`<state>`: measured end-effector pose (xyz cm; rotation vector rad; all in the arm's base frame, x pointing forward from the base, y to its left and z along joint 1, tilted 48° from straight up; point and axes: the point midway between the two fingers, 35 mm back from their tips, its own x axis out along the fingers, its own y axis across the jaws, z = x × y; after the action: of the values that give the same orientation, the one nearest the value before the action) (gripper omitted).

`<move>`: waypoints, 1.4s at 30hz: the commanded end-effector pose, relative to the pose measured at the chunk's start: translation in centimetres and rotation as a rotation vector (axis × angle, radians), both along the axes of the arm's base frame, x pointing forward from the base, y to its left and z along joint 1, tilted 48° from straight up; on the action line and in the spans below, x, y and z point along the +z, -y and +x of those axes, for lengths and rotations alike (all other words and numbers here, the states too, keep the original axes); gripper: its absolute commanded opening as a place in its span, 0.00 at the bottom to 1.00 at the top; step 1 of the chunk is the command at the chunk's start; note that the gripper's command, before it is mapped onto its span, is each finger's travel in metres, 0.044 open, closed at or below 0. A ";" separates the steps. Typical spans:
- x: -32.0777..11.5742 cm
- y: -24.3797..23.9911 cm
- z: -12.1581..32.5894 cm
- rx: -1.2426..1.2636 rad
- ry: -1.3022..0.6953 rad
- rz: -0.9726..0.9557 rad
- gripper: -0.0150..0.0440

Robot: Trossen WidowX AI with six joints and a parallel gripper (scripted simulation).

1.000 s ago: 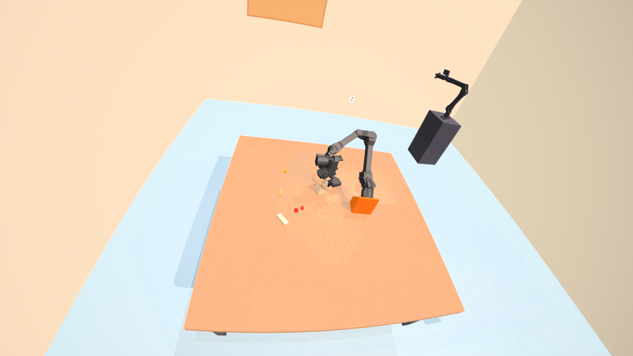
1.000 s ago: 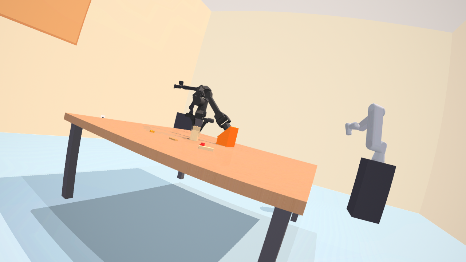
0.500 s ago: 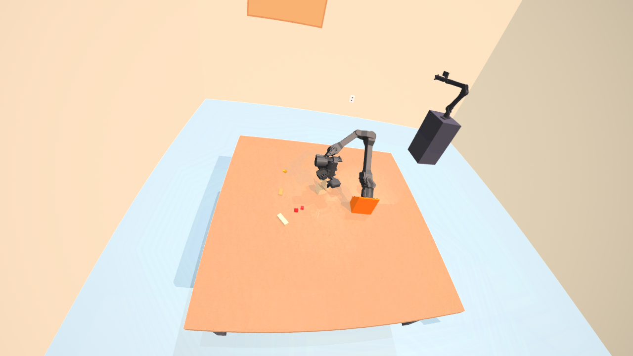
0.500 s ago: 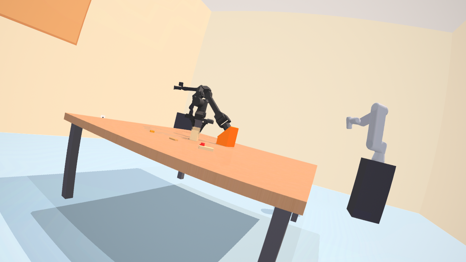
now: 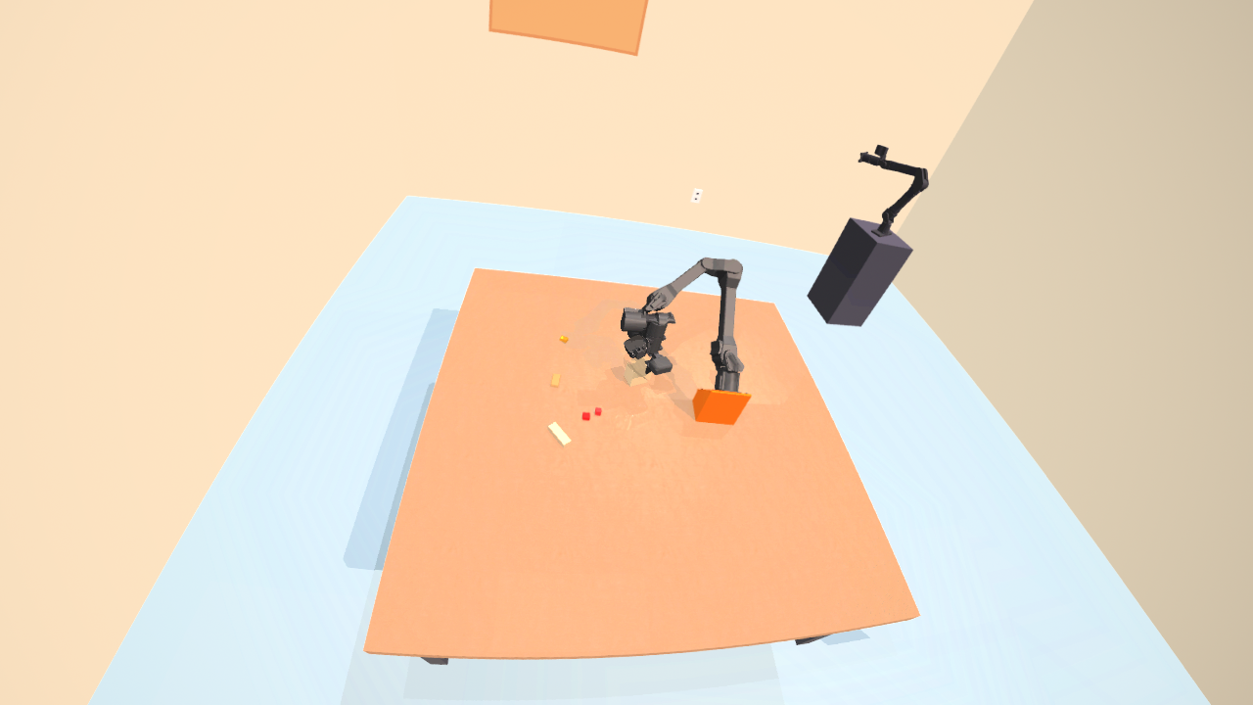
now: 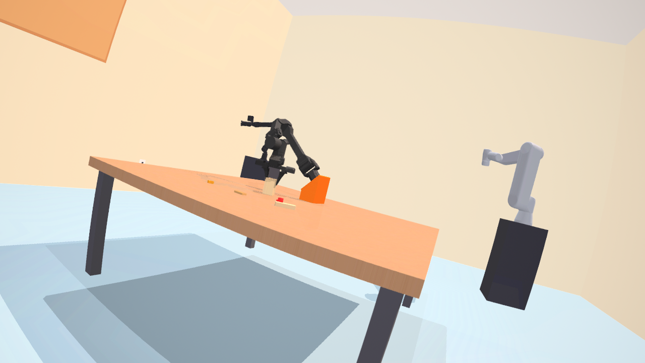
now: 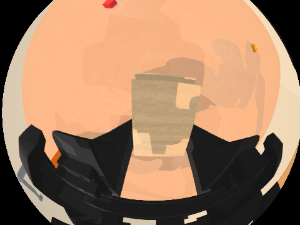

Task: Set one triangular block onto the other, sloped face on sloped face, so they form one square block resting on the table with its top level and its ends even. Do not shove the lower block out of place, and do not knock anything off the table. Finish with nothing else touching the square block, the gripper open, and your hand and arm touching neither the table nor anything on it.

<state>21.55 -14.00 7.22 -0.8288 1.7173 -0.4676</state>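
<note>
Two pale wooden triangular blocks are pretty much stacked: the upper block [image 5: 636, 364] [image 6: 270, 180] [image 7: 162, 112] is over the lower block [image 5: 634, 377] [image 6: 268, 190] [image 7: 156, 75], which sits on the table [image 5: 648, 543] [image 6: 338, 239] [image 7: 62, 62], left of the arm's base in the top view. From the wrist you can see a strip of the lower one poking past the upper one's far edge. Can't tell if the slopes are fully seated, since the contact is hidden.

The gripper [image 5: 646, 357] [image 6: 271, 177] [image 7: 159, 122] is about half open and clamped on the upper block, one finger each side. So it's not let go, and the hand-off-everything part isn't done.

Next out, there are two little red cubes, one red cube [image 5: 585, 416] just beside the other red cube [image 5: 598, 411]. Past them is a cream bar [image 5: 559, 433] [image 6: 285, 205] lying flat, then a flat tan piece [image 5: 556, 379] [image 6: 239, 192], and a tiny yellow-orange piece [image 5: 564, 339] [image 6: 210, 181] [image 7: 254, 47] farther toward the wall. The arm [image 5: 727, 302] [image 6: 296, 144] stands on an orange sloped base [image 5: 720, 408] [image 6: 315, 189], well apart from the small stuff. Off the table, a grey arm [image 6: 525, 180] stands on a dark pedestal [image 6: 514, 266].
</note>
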 end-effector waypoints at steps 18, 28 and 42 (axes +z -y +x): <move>-0.5 0.5 0.0 0.003 -0.007 -0.004 0.25; -0.6 0.5 0.0 0.003 -0.007 -0.005 0.25; -0.6 0.6 0.1 0.001 -0.004 -0.003 0.25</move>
<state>21.62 -14.56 6.60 -0.8329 1.7203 -0.4675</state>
